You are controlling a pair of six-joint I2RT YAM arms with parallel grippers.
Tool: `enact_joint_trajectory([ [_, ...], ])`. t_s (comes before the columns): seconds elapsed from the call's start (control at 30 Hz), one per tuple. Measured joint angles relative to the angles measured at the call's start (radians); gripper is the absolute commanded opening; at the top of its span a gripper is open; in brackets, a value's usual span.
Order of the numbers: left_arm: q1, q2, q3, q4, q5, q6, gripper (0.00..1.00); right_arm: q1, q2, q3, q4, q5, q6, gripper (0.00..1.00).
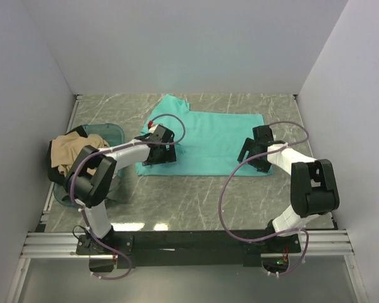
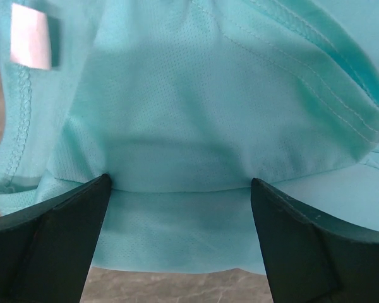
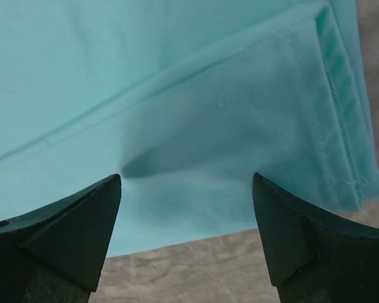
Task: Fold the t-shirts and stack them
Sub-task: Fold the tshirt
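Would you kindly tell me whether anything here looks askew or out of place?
The teal t-shirt lies mostly squared, but one part juts out past its far-left corner. The tan t-shirt sits crumpled in the translucent tub.

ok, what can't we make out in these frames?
- Top view: lower part of the translucent bluish plastic tub and what lies under the tan cloth t-shirt, hidden by the left arm.
- Left wrist: print on the small white neck label, blurred.
- Both wrist views: teal cloth t-shirt cut off by frame edges.
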Motion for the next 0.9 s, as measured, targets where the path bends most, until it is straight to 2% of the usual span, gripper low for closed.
enact_joint_trajectory([
  [0.3, -0.031, -0.183, -0.213, 0.039, 0.014, -0.107, 0.99, 0.024, -0.151, -0.159, 0.005, 0.005, 0.053, 0.91],
  [0.7, -0.182, -0.352, -0.346, -0.141, -0.018, -0.269, 0.99, 0.046, -0.472, -0.371, -0.113, -0.032, 0.183, 0.92],
  [0.9, -0.225, -0.436, -0.348, -0.261, -0.039, -0.309, 0.99, 0.051, -0.593, -0.376, -0.191, -0.034, 0.204, 0.92],
])
